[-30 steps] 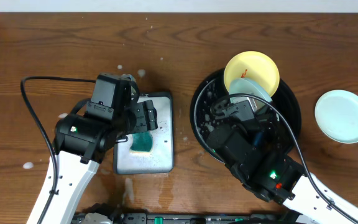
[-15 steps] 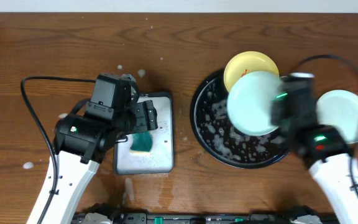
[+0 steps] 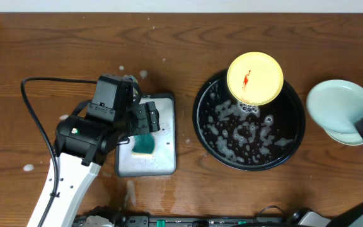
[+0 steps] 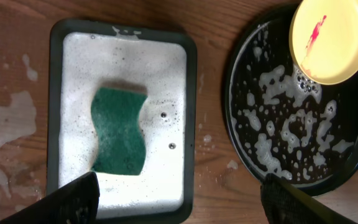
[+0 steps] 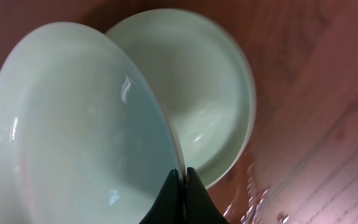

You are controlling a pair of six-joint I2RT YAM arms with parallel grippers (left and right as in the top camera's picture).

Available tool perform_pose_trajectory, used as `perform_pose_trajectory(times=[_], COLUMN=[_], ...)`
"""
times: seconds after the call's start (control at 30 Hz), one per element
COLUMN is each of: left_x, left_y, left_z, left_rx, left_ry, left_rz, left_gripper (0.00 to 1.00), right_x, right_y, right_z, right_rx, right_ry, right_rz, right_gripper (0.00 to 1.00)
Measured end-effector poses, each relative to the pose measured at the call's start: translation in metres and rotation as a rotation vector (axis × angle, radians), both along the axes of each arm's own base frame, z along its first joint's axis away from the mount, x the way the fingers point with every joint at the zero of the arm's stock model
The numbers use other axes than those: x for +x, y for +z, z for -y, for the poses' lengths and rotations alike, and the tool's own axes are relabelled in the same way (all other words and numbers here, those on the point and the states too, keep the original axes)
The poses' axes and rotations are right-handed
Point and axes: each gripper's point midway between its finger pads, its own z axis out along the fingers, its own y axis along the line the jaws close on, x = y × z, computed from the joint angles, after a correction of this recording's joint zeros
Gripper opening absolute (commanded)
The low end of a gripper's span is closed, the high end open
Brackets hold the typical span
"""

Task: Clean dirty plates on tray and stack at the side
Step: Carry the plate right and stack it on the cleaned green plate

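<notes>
Overhead: at 3 o'clock, right gripper point(image 5: 182, 186) clamps a green plate point(image 3: 334, 103) over the second green plate point(image 5: 211, 93), ready for lowering. Smeared yellow plate point(image 3: 254, 77) sits at 12 o'clock on the tray point(image 3: 232, 155); left gripper point(image 4: 182, 200) gapes.

The large round black tray point(image 3: 198, 120) lies open except at its far rim, where the pale yellow glossy plate point(image 3: 254, 78) sits. A bare strip of wooden table point(image 3: 184, 126) separates it from the rectangular grey tray point(image 3: 159, 159) (left arm point(image 3: 84, 135) overhanging).
</notes>
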Motion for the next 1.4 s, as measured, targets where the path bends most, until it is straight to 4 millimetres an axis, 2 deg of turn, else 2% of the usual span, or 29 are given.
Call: perform_pose_trajectory(times=[0.07, 0.17, 0.3, 0.33, 0.4, 0.5, 0.53, 0.57, 0.67, 0.73, 0.83, 0.9, 0.93, 1.0, 1.07, 1.2, 1.23, 1.3, 1.33, 1.37, 1.4], left_x=[0.0, 0.0, 0.0, 0.0, 0.0, 0.0, 0.0, 0.0, 0.0, 0.0, 0.0, 0.0, 0.0, 0.0, 0.0, 0.0, 0.0, 0.0, 0.0, 0.0, 0.0], left_y=[0.0, 0.0, 0.0, 0.0, 0.0, 0.0, 0.0, 0.0, 0.0, 0.0, 0.0, 0.0, 0.0, 0.0, 0.0, 0.0, 0.0, 0.0, 0.0, 0.0, 0.0], left_z=[0.0, 0.0, 0.0, 0.0, 0.0, 0.0, 0.0, 0.0, 0.0, 0.0, 0.0, 0.0, 0.0, 0.0, 0.0, 0.0, 0.0, 0.0, 0.0, 0.0, 0.0], left_rx=[0.0, 0.0, 0.0, 0.0, 0.0, 0.0, 0.0, 0.0, 0.0, 0.0, 0.0, 0.0, 0.0, 0.0, 0.0, 0.0, -0.001, 0.0, 0.0, 0.0, 0.0], left_ry=[0.0, 0.0, 0.0, 0.0, 0.0, 0.0, 0.0, 0.0, 0.0, 0.0, 0.0, 0.0, 0.0, 0.0, 0.0, 0.0, 0.0, 0.0, 0.0, 0.0, 0.0], left_rz=[0.0, 0.0, 0.0, 0.0, 0.0, 0.0, 0.0, 0.0, 0.0, 0.0, 0.0, 0.0, 0.0, 0.0, 0.0, 0.0, 0.001, 0.0, 0.0, 0.0, 0.0], left_gripper=[0.83, 0.83, 0.83, 0.84, 0.83, 0.84, 0.83, 0.83, 0.84, 0.84, 0.83, 0.83, 0.84, 0.83, 0.83, 0.84, 0.83, 0.83, 0.83, 0.83, 0.84], right_x=[-0.004, -0.007, -0.011, -0.01, -0.005, 0.009, 0.019, 0.022, 0.041, 0.055, 0.08, 0.101, 0.107, 0.124, 0.139, 0.163, 0.167, 0.171, 0.172, 0.173, 0.173], right_y=[-0.013, -0.031, -0.04, -0.038, -0.033, -0.016, -0.001, 0.003, 0.03, 0.041, 0.045, 0.045, 0.043, 0.036, 0.021, -0.029, -0.042, -0.062, -0.074, -0.08, -0.085], right_z=[0.008, 0.01, 0.021, 0.024, 0.026, 0.019, 0.01, 0.008, -0.024, -0.055, -0.104, -0.15, -0.162, -0.188, -0.2, -0.2, -0.2, -0.202, -0.203, -0.205, -0.208], right_rx=[0.03, 0.062, 0.027, 0.009, -0.006, -0.013, -0.022, -0.022, -0.046, -0.048, -0.051, -0.087, -0.096, -0.139, -0.17, -0.174, -0.163, -0.143, -0.125, -0.108, -0.09], right_ry=[-0.038, -0.058, -0.081, -0.076, -0.056, 0.019, 0.076, 0.084, 0.208, 0.327, 0.549, 0.755, 0.803, 0.913, 0.967, 0.996, 0.999, 1.013, 1.013, 1.02, 1.022], right_rz=[-0.017, -0.058, -0.1, -0.096, -0.084, -0.033, 0.001, 0.012, 0.06, 0.096, 0.142, 0.175, 0.182, 0.195, 0.193, 0.156, 0.149, 0.14, 0.131, 0.133, 0.136], right_gripper=[0.01, 0.01, 0.04, 0.1, 0.3, 0.44, 0.47, 0.47, 0.41, 0.43, 0.59, 0.68, 0.7, 0.71, 0.69, 0.61, 0.56, 0.54, 0.5, 0.43, 0.31])
